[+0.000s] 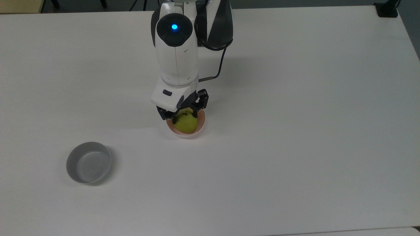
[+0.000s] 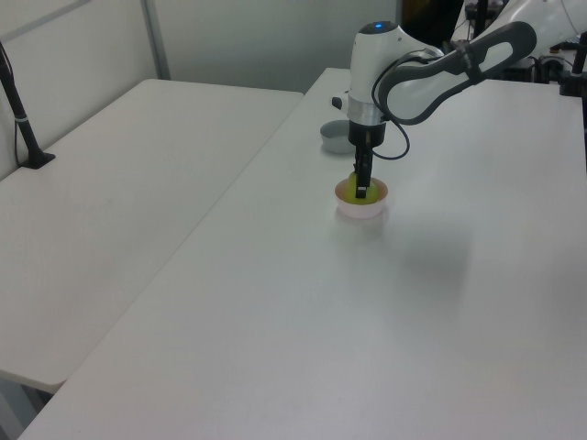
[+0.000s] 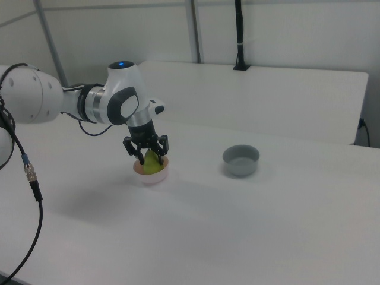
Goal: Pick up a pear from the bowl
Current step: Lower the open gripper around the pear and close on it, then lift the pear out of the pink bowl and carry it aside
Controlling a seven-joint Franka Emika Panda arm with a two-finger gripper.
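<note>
A yellow-green pear (image 1: 186, 124) with a dark stem sits in the small pale pink bowl (image 1: 201, 126) at the middle of the white table. My gripper (image 1: 184, 115) points straight down into the bowl, its black fingers pressed against the pear's two sides, shut on it. The pear still rests inside the bowl. In the left view the gripper (image 2: 362, 190) hides only a strip of the pear (image 2: 352, 186). From the right view, the fingers (image 3: 162, 148) straddle the pear (image 3: 152, 164) just over the bowl's rim (image 3: 152, 177).
A grey bowl (image 1: 88, 162) stands by itself toward the top view's lower left, well apart from the pink one, and also appears as the grey bowl (image 3: 241, 160) in the right view. A second white table (image 2: 110, 183) adjoins on the left view's left.
</note>
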